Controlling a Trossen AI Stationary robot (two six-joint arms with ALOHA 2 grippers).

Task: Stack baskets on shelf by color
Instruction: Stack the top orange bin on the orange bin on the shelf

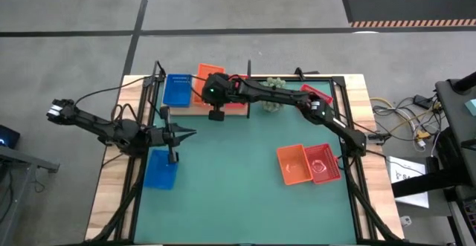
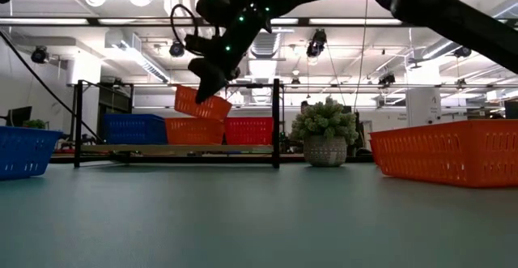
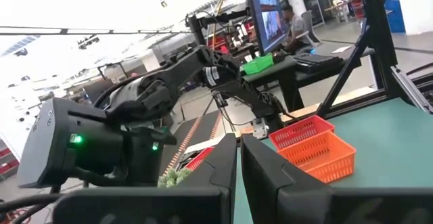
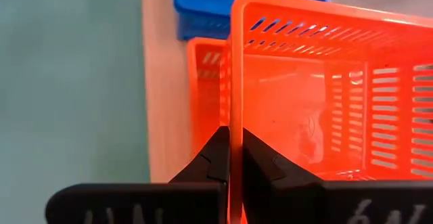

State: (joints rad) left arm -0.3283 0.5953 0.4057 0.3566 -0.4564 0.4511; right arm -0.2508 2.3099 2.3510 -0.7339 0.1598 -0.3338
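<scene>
1. Right gripper (image 4: 230, 158): I see it pinching the rim of an orange basket (image 2: 201, 104), tilted above the shelf (image 2: 178, 150).
2. Left gripper (image 1: 187, 134): closed, empty, beside the blue basket (image 1: 161, 169) on the mat.

1. The orange basket (image 4: 325, 95) looks like glossy, smooth plastic with slotted sides.
2. The shelf (image 4: 161, 102) is pale, matt wood.
3. The mat (image 1: 245, 179) is matt green and smooth.
4. The right gripper (image 4: 230, 158) fingers look like matt black plastic.
</scene>
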